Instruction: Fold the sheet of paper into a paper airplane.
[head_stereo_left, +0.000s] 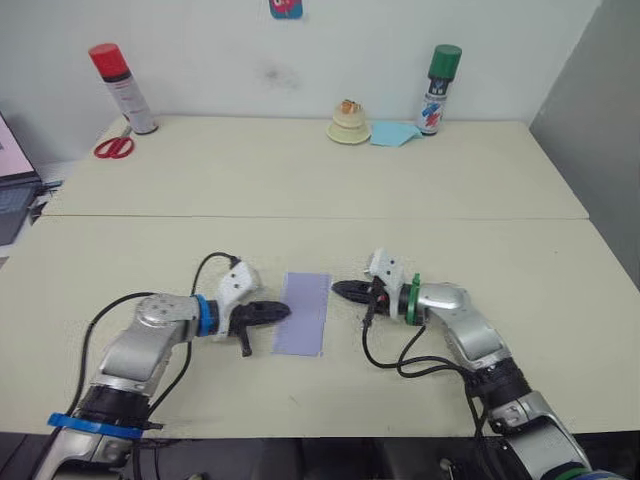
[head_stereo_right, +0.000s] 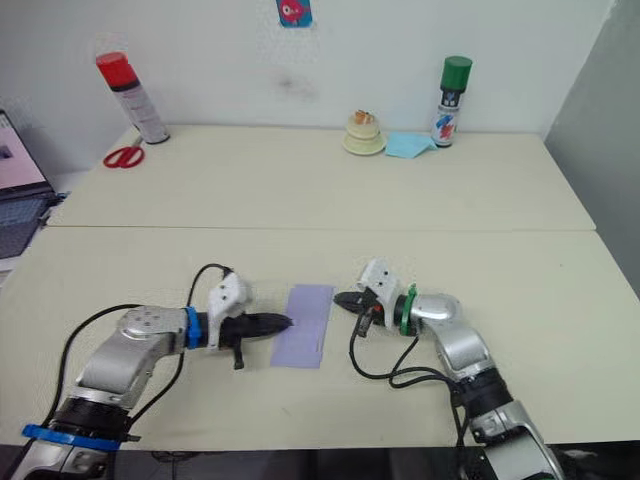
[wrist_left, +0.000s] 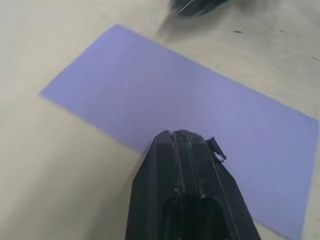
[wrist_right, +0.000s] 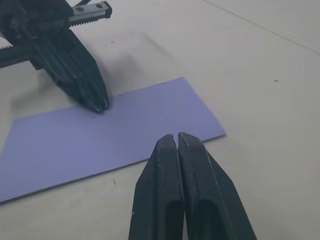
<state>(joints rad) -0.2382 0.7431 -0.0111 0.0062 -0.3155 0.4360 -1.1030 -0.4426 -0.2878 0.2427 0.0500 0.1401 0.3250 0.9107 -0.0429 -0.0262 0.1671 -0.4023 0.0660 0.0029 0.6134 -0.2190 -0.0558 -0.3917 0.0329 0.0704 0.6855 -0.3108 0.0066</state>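
Note:
The sheet of paper (head_stereo_left: 303, 313) is lavender-purple and lies flat on the table as a narrow rectangle between my two grippers. My left gripper (head_stereo_left: 285, 311) is shut, its tip resting on the paper's left long edge (wrist_left: 165, 132). My right gripper (head_stereo_left: 337, 288) is shut too, its tip just off the paper's far right corner, a little apart from it (wrist_right: 172, 137). The right wrist view shows the left gripper (wrist_right: 97, 106) pressing on the opposite edge of the sheet (wrist_right: 125, 130). Nothing is held in either gripper.
Along the back of the table (head_stereo_left: 300, 190) stand a red-capped spray can (head_stereo_left: 122, 88), red scissors (head_stereo_left: 115, 147), a small cream dish (head_stereo_left: 349, 124) beside a blue cloth (head_stereo_left: 396, 134), and a green-capped spray can (head_stereo_left: 437, 88). A laptop (head_stereo_left: 15, 185) sits at the left edge.

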